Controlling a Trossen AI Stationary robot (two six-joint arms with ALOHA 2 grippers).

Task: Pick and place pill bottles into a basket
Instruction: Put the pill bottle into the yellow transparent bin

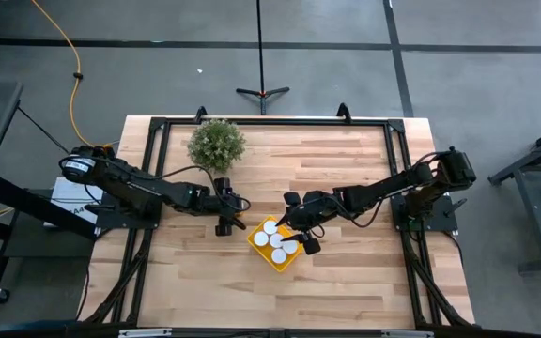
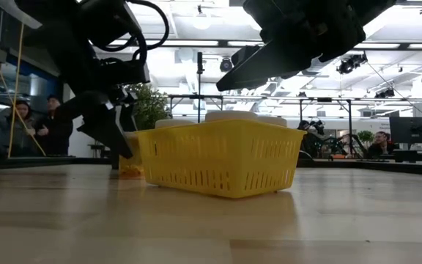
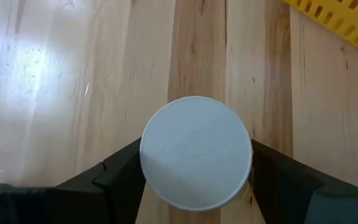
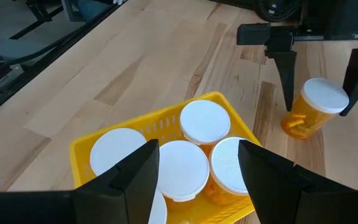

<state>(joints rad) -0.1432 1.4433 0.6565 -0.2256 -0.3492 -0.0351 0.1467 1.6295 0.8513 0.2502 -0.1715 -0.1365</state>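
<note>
Butcher-block planks, pale and striped with darker grain, make up the table (image 1: 346, 282) under me. My left gripper (image 3: 196, 177) is down at the table, its two dark angular fingers (image 3: 120, 177) standing wide on either side of one pill bottle (image 4: 311, 111). From my left wrist I see only that bottle's round white cap, smooth and flat, between the finger faces; whether those faces actually touch it I cannot quite tell, though my right wrist view shows a clear gap on at least one side. The bottle is a small translucent orange cylinder, upright on the wood just beside the yellow basket (image 2: 218, 158), outside it.

The basket is bright yellow plastic, rectangular and shallow, its walls pierced with rows of narrow slots. It sits turned at an angle near the table's middle. Inside stand the other pill bottles (image 1: 275, 241), packed close with their white caps up; the high view shows about five discs.

My right gripper (image 4: 197, 163) hangs over the basket, above the caps, with its blunt dark fingers spread apart and nothing between them.

A round, bushy green potted plant (image 1: 217, 145) stands towards the far edge of the table, well apart from the basket.
</note>
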